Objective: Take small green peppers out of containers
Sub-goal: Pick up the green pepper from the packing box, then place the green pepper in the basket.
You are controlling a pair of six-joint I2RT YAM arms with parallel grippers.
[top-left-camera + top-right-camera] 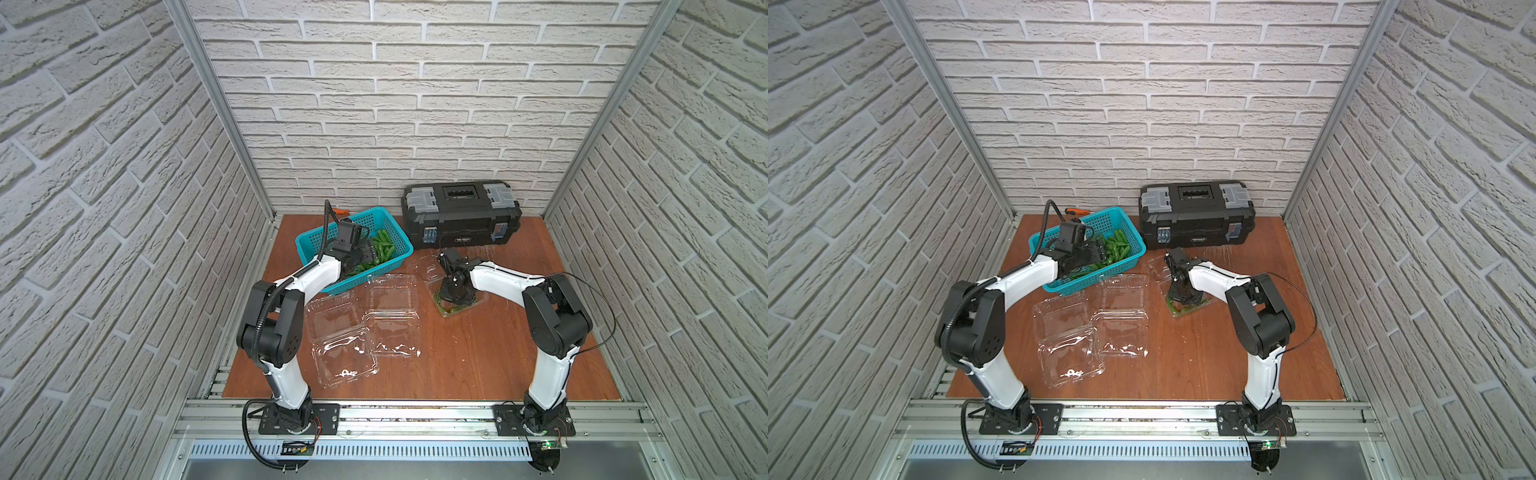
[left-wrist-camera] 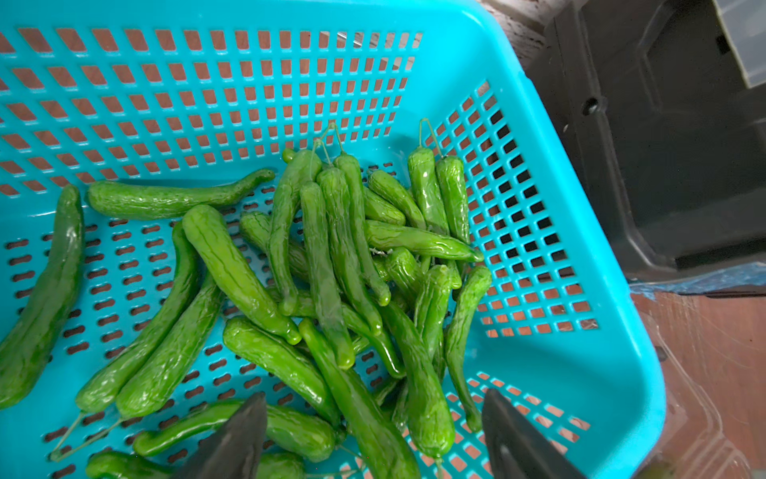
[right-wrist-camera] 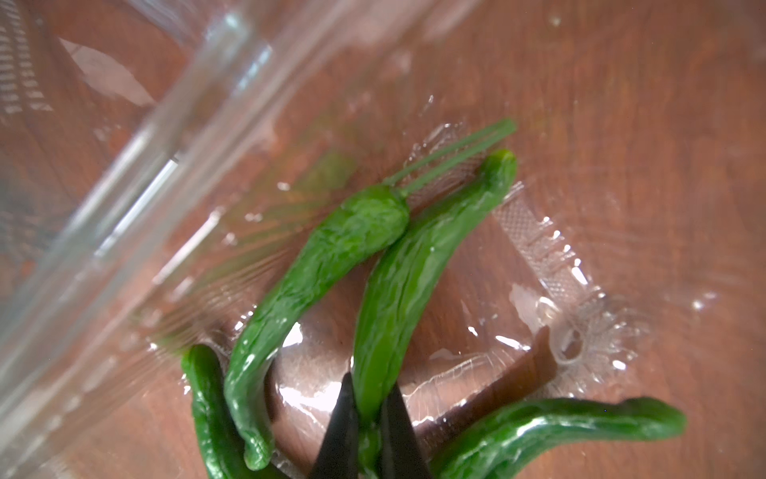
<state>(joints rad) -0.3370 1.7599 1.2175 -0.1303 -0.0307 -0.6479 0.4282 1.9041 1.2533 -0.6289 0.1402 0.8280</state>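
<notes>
Many small green peppers (image 2: 323,257) lie heaped in a teal basket (image 1: 309,243). My left gripper (image 2: 373,396) hangs open just above them with nothing between its fingers; it also shows in a top view (image 1: 1098,253). At the right, an open clear container (image 1: 451,314) holds a few peppers (image 3: 290,290). My right gripper (image 3: 369,381) reaches down into it and is shut on the tip of one pepper (image 3: 406,282). Two more clear containers (image 1: 392,293) (image 1: 332,318) lie open in the middle of the table, with no peppers showing in them.
A black toolbox (image 1: 461,216) stands at the back, right of the basket. An orange-handled tool (image 1: 1077,212) lies behind the basket by the wall. The right container's lid (image 1: 422,266) is flipped back toward the toolbox. Brick walls close three sides.
</notes>
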